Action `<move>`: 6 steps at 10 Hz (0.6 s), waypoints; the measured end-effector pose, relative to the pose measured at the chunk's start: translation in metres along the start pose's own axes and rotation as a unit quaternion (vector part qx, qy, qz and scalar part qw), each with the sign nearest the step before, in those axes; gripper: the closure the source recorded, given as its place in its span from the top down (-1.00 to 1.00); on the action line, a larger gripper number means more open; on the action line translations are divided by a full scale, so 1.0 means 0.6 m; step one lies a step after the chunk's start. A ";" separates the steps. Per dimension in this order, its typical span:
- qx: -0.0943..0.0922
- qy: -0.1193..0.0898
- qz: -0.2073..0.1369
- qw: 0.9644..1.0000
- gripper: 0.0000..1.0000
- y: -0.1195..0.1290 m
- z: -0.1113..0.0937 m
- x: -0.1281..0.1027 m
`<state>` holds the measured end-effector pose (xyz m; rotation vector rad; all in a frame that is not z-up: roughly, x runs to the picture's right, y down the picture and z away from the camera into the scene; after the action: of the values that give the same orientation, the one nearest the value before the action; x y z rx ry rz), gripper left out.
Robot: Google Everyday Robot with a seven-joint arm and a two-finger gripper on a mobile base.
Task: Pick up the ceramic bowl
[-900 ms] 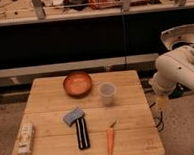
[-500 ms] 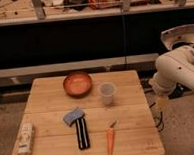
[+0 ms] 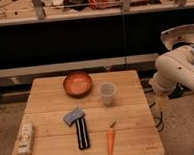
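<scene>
With the gripper (image 3: 163, 103) empty, jaws apart, hanging beside the right edge of the desk (image 3: 55, 140), a low reach may topple the plastic cup (image 3: 107, 93) standing just right of the ceramic bowl (image 3: 78, 84) near the far edge.

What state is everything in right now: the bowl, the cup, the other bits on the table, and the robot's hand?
ceramic bowl: upright on the table, empty, untouched.
plastic cup: upright, just right of the bowl, not touching it.
blue sponge: lying flat.
black striped object: lying flat beside the sponge.
carrot: lying flat near the front edge.
white bottle: on its side at the left edge.
gripper: open, empty, beyond the table's right edge.
</scene>
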<state>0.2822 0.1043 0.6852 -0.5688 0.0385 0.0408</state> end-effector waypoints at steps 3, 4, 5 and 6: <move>0.000 0.000 0.000 1.000 0.60 0.000 0.000 0.000; 0.000 0.000 0.000 1.000 0.60 0.000 0.000 0.000; 0.000 0.000 0.000 1.000 0.60 0.000 0.000 0.000; 0.004 0.003 -0.003 1.000 0.60 -0.003 -0.003 -0.001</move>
<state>0.2818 0.1017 0.6851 -0.5618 0.0424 0.0336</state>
